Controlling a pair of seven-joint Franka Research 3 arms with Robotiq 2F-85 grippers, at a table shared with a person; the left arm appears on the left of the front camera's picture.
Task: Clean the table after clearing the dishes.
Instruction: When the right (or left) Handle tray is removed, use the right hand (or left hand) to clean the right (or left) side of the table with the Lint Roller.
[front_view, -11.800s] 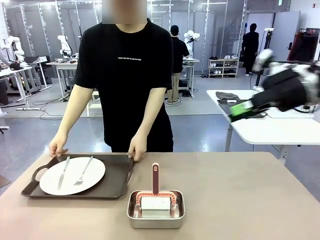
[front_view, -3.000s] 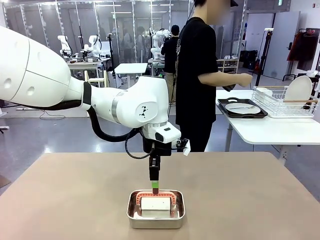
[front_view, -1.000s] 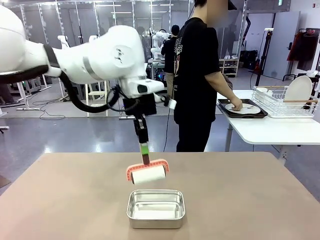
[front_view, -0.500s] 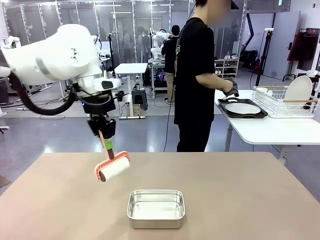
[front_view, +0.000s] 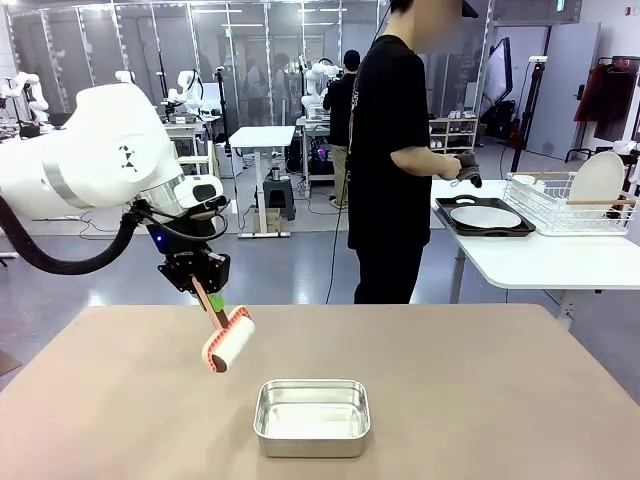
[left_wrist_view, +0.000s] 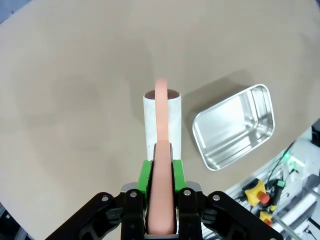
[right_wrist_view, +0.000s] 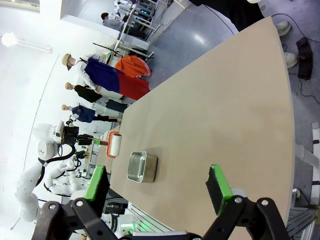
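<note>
My left gripper (front_view: 213, 302) is shut on the pink handle of a cleaning roller (front_view: 228, 345), whose white roll hangs tilted just above the left middle of the tan table (front_view: 480, 390). In the left wrist view the green pads (left_wrist_view: 146, 177) clamp the handle, and the roller (left_wrist_view: 162, 120) points down at the table (left_wrist_view: 75, 100). My right gripper (right_wrist_view: 157, 186) stands open high above the table (right_wrist_view: 225, 110), holding nothing. The dishes (front_view: 487, 216), a white plate on a dark tray, lie on the white side table at the right.
An empty square steel pan (front_view: 311, 417) sits near the table's front middle, right of the roller. A person stands beyond the far edge, turned toward the side table with hands over the tray. A wire rack (front_view: 575, 205) there holds an upright plate.
My left arm has carried the roller up out of the pan and to the left, turning it. The person's hand has lifted off the tray.
</note>
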